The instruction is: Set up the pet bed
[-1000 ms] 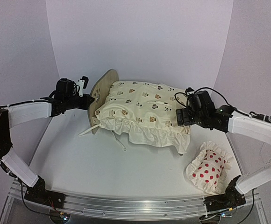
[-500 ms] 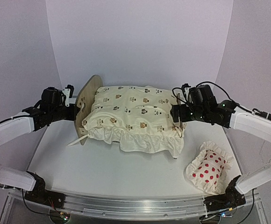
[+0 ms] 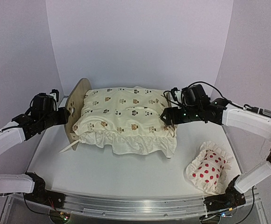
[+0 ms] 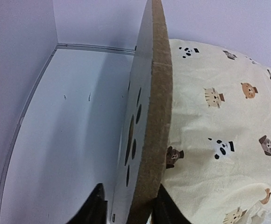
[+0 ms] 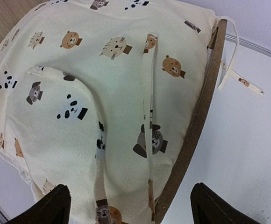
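Note:
The pet bed stands mid-table, its left end board upright; its base is hidden under the cream animal-print cushion. My left gripper straddles that board's edge. The left finger stands off the paw-cutout face and the right finger lies by the cushion, so the gripper is open. My right gripper is open wide over the right end board and the cushion's edge, gripping nothing.
A red-dotted white pillow lies at the front right of the table. A loose cloth tie trails from the bed's near left corner, and another tie hangs off the right board. White walls close in the sides and back.
The bed with its cushion has slid left and turned square to the table, both arms moving with it. The left jaws have come apart off the end board; the right jaws narrowed slightly.

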Robot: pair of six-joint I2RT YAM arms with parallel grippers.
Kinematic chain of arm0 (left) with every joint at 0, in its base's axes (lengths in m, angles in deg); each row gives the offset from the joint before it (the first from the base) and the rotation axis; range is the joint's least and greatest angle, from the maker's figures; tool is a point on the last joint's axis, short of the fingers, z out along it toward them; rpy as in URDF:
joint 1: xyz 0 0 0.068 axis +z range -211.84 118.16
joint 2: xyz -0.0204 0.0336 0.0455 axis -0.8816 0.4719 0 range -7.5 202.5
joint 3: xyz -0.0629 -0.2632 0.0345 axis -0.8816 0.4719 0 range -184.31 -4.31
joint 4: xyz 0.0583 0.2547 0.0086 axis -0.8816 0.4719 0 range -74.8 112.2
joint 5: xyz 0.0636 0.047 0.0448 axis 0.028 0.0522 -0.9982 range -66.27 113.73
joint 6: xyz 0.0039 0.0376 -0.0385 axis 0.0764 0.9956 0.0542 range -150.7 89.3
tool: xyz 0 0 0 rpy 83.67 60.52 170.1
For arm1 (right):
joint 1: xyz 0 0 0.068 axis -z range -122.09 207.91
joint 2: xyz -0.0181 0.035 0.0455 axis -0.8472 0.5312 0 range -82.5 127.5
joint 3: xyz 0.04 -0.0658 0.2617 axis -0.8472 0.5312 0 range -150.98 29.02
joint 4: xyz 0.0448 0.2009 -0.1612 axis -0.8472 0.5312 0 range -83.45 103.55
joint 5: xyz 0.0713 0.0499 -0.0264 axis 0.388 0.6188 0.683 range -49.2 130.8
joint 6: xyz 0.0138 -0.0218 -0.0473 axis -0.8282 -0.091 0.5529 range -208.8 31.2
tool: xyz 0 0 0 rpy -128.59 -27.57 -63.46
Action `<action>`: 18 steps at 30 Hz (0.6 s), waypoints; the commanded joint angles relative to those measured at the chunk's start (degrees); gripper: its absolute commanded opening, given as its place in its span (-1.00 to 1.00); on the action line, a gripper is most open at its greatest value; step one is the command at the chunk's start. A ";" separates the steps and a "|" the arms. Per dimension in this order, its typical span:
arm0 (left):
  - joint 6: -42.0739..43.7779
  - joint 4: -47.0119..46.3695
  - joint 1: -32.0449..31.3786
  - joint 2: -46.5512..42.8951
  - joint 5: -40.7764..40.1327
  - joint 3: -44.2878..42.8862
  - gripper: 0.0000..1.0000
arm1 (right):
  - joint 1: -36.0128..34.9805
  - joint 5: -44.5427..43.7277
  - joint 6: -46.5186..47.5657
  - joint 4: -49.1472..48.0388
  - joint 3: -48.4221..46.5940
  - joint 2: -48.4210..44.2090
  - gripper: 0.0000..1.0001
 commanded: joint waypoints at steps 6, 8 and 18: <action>-4.76 1.41 0.63 -1.24 -11.13 -8.51 0.93 | 0.13 -1.45 0.70 0.98 -4.76 2.57 0.35; -6.01 3.73 0.64 -1.27 -12.32 -11.35 0.99 | 0.15 -2.31 0.79 1.14 -4.62 2.43 0.15; -0.26 2.55 0.07 2.00 5.90 -23.14 0.43 | 0.15 -7.23 -0.07 4.22 1.16 -7.48 -0.79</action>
